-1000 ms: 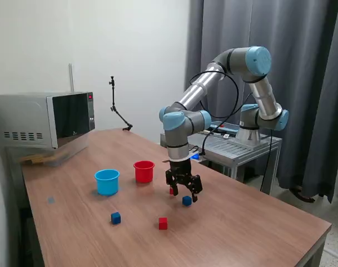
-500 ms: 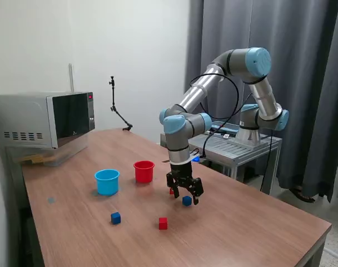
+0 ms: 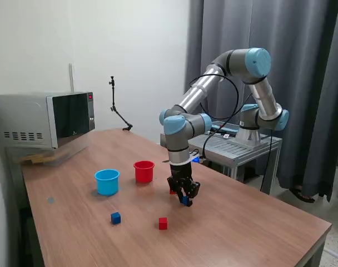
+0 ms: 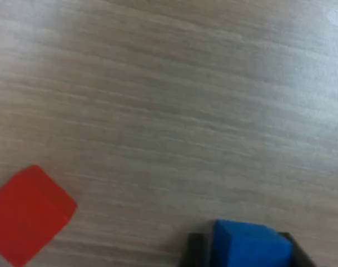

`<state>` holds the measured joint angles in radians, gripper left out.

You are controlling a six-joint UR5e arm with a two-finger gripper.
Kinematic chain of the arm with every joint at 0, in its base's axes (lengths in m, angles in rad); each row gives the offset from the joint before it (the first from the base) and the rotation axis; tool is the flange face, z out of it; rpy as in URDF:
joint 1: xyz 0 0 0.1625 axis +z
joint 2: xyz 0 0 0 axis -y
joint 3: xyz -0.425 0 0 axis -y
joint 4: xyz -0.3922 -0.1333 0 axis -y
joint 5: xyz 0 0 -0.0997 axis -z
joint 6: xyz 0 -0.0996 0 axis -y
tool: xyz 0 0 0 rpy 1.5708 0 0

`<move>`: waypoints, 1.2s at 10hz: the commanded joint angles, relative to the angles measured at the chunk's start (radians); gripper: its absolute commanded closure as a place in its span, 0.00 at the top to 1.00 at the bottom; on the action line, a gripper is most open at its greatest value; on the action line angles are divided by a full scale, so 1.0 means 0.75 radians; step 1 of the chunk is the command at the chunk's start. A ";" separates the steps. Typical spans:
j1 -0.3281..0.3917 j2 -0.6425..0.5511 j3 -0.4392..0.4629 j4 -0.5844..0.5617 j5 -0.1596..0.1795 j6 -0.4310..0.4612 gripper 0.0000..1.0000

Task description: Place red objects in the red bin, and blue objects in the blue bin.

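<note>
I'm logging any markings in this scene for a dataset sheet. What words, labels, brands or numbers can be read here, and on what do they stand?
No text can be read in either view.
Microwave: a small red spot on its panel, too small to read.
Red cup, light blue cup and the cubes: no markings visible.
Hand and arm: no legible label.
Items on the metal stand behind the table: too small and blurred to read.
</note>
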<state>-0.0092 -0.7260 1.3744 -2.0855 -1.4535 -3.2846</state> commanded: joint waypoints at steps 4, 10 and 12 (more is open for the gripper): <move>-0.002 -0.008 -0.024 0.007 -0.130 0.072 0.00; -0.112 -0.144 -0.204 0.044 -0.126 0.076 0.00; -0.184 -0.169 -0.298 0.091 -0.124 0.074 0.00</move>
<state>-0.1103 -0.8377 1.2014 -2.0397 -1.5476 -3.2284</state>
